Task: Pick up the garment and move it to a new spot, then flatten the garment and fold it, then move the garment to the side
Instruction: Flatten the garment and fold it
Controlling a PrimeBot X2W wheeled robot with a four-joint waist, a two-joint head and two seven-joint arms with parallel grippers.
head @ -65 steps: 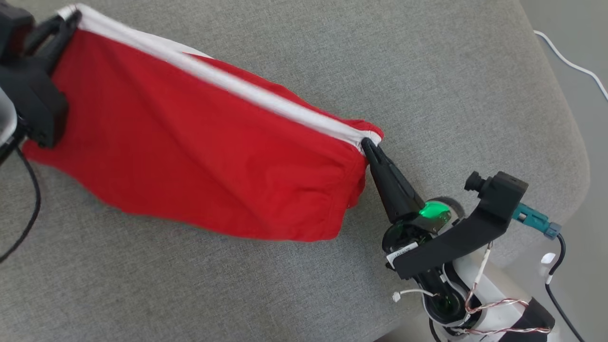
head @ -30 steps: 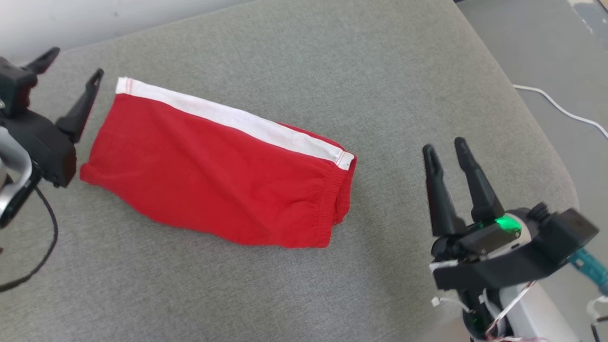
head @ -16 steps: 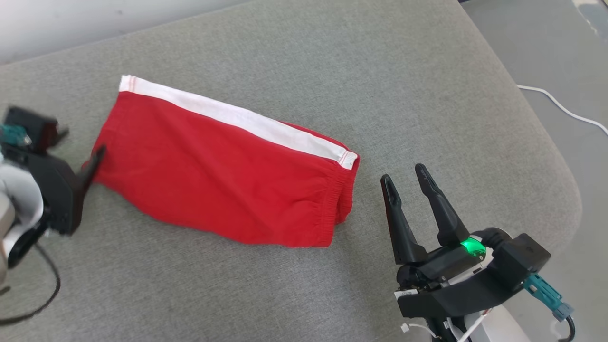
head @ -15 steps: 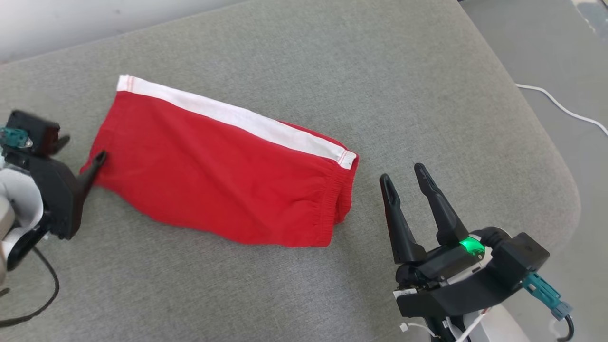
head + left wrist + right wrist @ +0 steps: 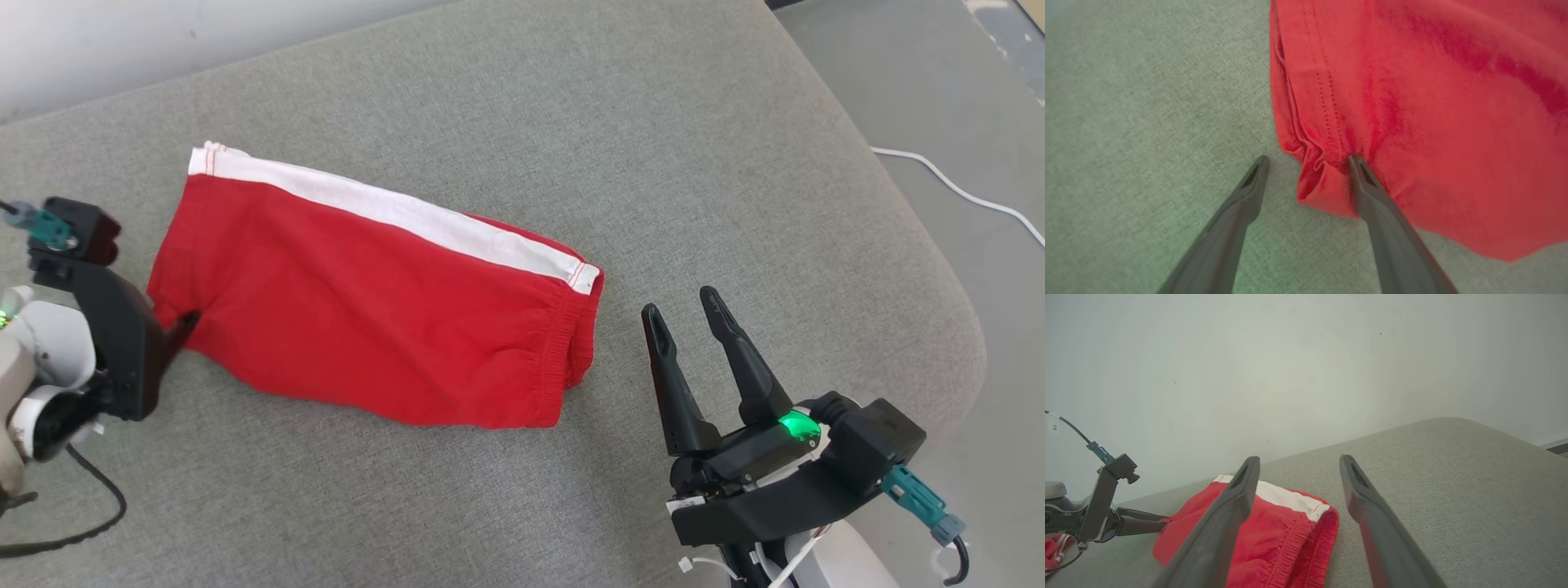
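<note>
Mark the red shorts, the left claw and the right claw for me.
red shorts (image 5: pixel 367 318): head view, middle of the red cloth.
left claw (image 5: pixel 1308 160): left wrist view, midway between its fingertips.
right claw (image 5: pixel 679 302): head view, midway between its fingertips.

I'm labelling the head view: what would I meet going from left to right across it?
Left end effector → red shorts → right end effector → white cable.
</note>
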